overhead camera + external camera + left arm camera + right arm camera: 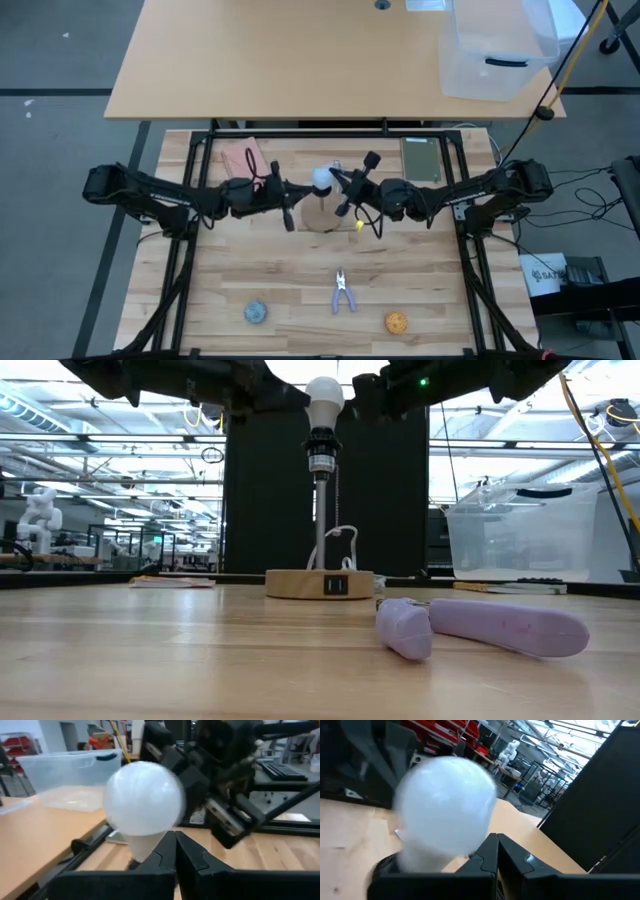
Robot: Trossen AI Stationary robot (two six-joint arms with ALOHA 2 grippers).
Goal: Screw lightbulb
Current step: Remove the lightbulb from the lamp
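Both grippers clenched on nothing, flanking the bulb at centre frame.

The left gripper [175,851] has its dark fingers pressed together with nothing between them, just beside the small white pear-shaped frosted lightbulb [321,178]; the right gripper [496,854] is likewise clamped and empty, close on the bulb's other side. The lightbulb stands upright in the socket atop a thin metal post on the round wooden stand [318,583], middle of the high view (slightly above centre). Lower in that view lie lilac-handled pliers [343,291], with a blue-grey ball [256,312] at lower left and an orange ball [397,322] at lower right. A clear plastic bin [493,50] sits upper right.
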